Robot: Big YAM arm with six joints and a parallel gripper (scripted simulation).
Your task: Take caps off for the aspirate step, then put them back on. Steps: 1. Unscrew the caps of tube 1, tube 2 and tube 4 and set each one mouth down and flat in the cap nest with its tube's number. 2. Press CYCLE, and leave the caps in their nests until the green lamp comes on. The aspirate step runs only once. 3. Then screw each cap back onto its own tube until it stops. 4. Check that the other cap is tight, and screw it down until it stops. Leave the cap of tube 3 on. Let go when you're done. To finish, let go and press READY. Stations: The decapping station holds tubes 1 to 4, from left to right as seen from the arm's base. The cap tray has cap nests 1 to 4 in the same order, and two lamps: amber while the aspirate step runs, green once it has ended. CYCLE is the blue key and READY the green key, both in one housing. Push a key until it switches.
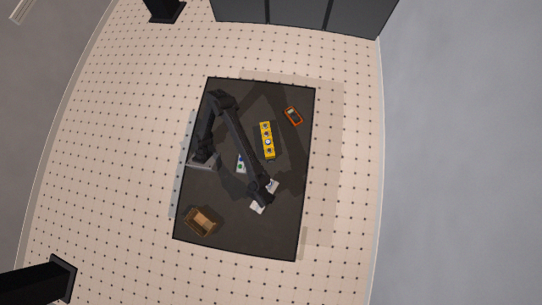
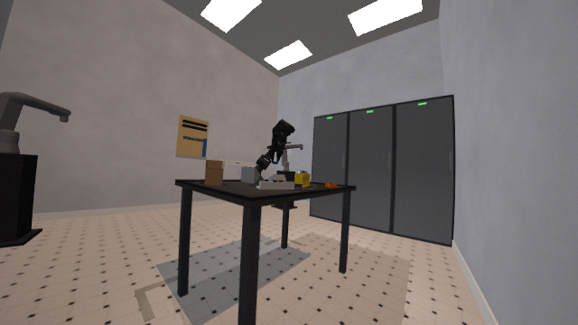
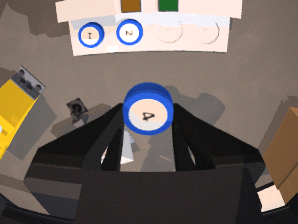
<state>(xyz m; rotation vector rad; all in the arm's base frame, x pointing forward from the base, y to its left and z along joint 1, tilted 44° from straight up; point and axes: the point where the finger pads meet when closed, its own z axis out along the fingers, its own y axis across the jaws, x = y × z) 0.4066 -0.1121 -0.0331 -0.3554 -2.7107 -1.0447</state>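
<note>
My gripper (image 3: 148, 111) (image 2: 275, 161) is shut on the blue-rimmed cap 4 (image 3: 148, 117), held in the air with its number facing the wrist camera. The white cap tray (image 3: 162, 48) (image 1: 273, 186) (image 2: 276, 185) is ahead; the arm partly hides it in the top view. Cap 1 (image 3: 91, 35) and cap 2 (image 3: 129, 32) sit in their nests; nests 3 and 4 are empty. The amber lamp (image 3: 131, 5) and green lamp (image 3: 168, 5) look dark. In the yellow decapping station (image 1: 270, 157) (image 2: 300, 180), tubes 1, 2 and 4 are uncapped; the tube 3 cap (image 1: 268, 141) is on.
The key housing, with blue CYCLE key (image 1: 240, 159) and green READY key (image 1: 240, 166), is partly under the arm. An open brown box (image 1: 189, 215) (image 2: 214, 175) stands near the table's corner. An orange meter (image 1: 293, 116) (image 2: 330, 185) lies beyond the station.
</note>
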